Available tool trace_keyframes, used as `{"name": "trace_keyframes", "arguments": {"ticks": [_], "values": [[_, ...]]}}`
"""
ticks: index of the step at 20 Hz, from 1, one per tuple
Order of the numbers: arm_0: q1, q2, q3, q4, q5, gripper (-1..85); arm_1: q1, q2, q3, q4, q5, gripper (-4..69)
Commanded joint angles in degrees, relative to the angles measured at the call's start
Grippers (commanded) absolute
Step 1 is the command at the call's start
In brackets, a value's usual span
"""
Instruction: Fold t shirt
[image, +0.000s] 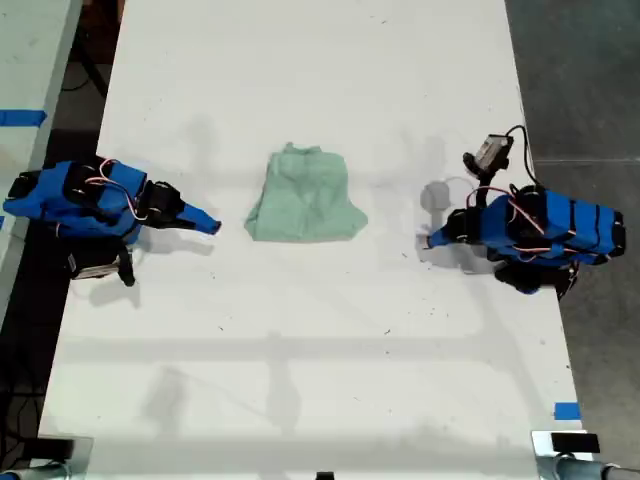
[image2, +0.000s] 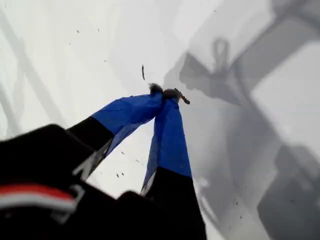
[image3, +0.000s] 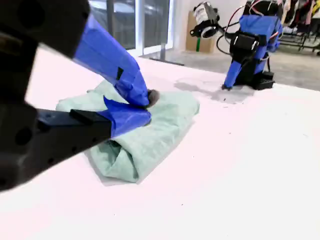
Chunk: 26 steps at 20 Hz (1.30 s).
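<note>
Exterior view: showed the t shirt (image: 305, 197) folded at mid-counter (image: 300, 380), between the two arms and apart from both. Showed my first claw (image: 432, 240) at that view's right, tips pressed together on nothing; my second claw (image: 210, 226) at its left, likewise closed and empty.

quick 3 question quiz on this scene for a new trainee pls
1. True or false: my first gripper is clamped on the t shirt.
2. In the exterior view, where does the t shirt lie? A) between the two arms B) at the view's bottom edge C) under an arm
3. Fill in: the jaws of my second gripper are ____.
Key: 1 false, it is shut on nothing above the bare table; 2 A; 3 shut.
</note>
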<state>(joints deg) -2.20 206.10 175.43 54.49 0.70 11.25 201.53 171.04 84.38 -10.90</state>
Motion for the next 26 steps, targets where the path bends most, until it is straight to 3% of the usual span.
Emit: {"name": "trace_keyframes", "arguments": {"ticks": [1,8,26], "values": [[-4.83,0.53,1.85,1.85,1.76,1.0,0.09,-0.35,2.81,-1.23,0.62,0.0],[-8.35,0.53,9.23,2.55,1.85,0.7,-1.23,-0.44,4.57,-3.43,3.78,0.0],[-8.61,0.53,9.23,3.52,0.53,0.1,-2.02,-0.44,5.1,-4.22,3.69,0.0]]}}
